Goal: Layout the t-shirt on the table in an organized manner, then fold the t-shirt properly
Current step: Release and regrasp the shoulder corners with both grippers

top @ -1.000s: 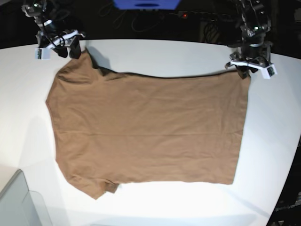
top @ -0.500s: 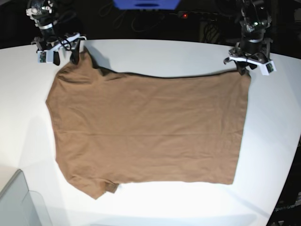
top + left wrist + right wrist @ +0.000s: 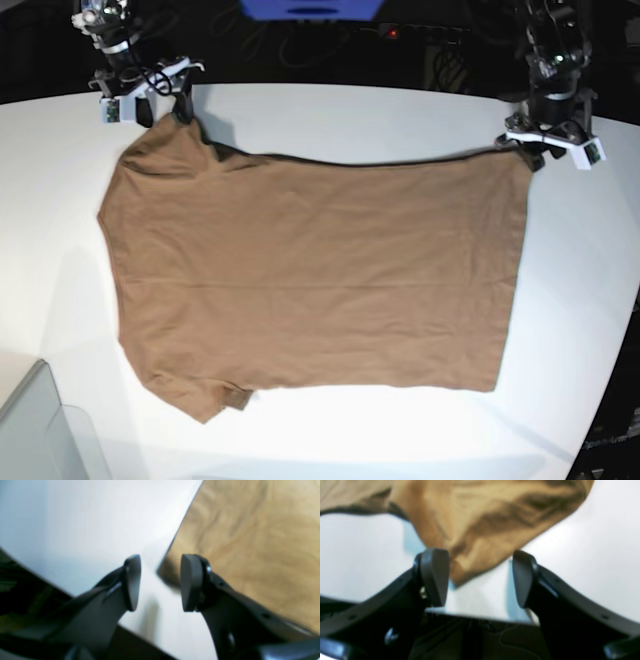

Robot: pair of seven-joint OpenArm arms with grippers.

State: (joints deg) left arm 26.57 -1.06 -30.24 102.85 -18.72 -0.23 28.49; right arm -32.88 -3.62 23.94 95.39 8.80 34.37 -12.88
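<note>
The brown t-shirt [image 3: 310,270] lies spread flat on the white table [image 3: 340,120], neck end to the left and hem to the right. My left gripper [image 3: 530,152] is open at the shirt's far right hem corner. In the left wrist view the gripper [image 3: 160,582] hovers with that corner of the t-shirt [image 3: 250,542] just beyond the jaws. My right gripper [image 3: 160,112] is open at the far left sleeve tip. In the right wrist view the gripper [image 3: 478,578] has the tip of the t-shirt [image 3: 480,537] lying loose between the spread fingers.
A grey-translucent bin corner [image 3: 40,430] sits at the table's front left. The table's curved edge runs down the right side [image 3: 615,380], with dark floor beyond. A blue object [image 3: 310,8] and cables lie behind the far edge.
Both grippers have moved only slightly and are still at the shirt corners. The right gripper also shifted to the right in the base view. The shirt stays flat.
</note>
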